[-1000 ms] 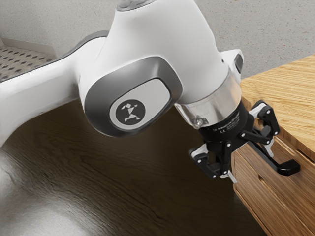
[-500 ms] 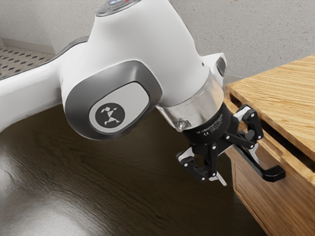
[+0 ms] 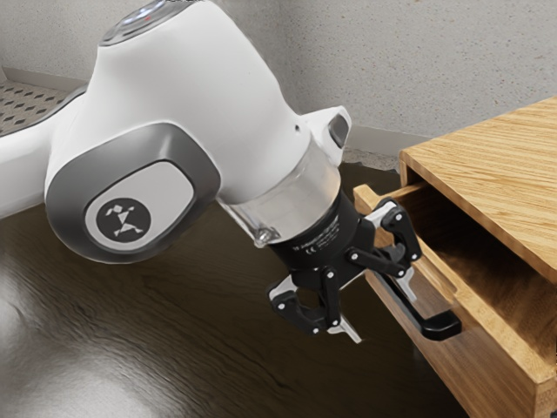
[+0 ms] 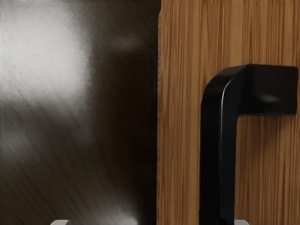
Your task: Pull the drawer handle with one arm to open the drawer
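1. Black and bent at its end, the single drawer handle is fixed to the light wooden front of the one drawer. In the wrist view the handle runs along the grain of the drawer front.
2. The drawer stands partly pulled out of the wooden cabinet, and its shadowed inside shows beneath the cabinet's top.
3. The pincer has its two fingers spread wide. The finger nearer the cabinet lies against the handle. The other finger hangs free above the dark wood-grain tabletop. Nothing is clamped between them.
4. There is a line of small white print on the pincer's black body, too small to read. A white emblem sits on a dark round disc on the grey joint cover of the arm. It carries no letters that I can make out.
5. Count: one white arm, one pincer with two fingers, one cabinet, one drawer, one handle.
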Robot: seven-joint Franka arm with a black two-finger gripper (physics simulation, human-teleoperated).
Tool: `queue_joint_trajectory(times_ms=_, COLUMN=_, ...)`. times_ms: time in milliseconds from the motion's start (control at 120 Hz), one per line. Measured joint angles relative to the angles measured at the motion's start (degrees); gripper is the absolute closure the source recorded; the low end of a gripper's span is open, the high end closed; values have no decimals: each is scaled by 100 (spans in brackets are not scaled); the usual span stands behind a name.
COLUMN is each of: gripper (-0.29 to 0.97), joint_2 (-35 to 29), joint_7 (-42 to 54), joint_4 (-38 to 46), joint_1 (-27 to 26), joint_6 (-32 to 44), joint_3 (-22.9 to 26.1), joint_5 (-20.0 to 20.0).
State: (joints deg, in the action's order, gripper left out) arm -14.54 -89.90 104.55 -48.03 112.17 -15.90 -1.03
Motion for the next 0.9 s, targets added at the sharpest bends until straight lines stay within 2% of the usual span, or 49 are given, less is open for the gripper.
queue_joint_trajectory(times_ms=900, gripper=28, joint_2=-1245, joint_7=-87, joint_4=1290, joint_1=-136, joint_6=188, joint_3=7, joint_5=-405)
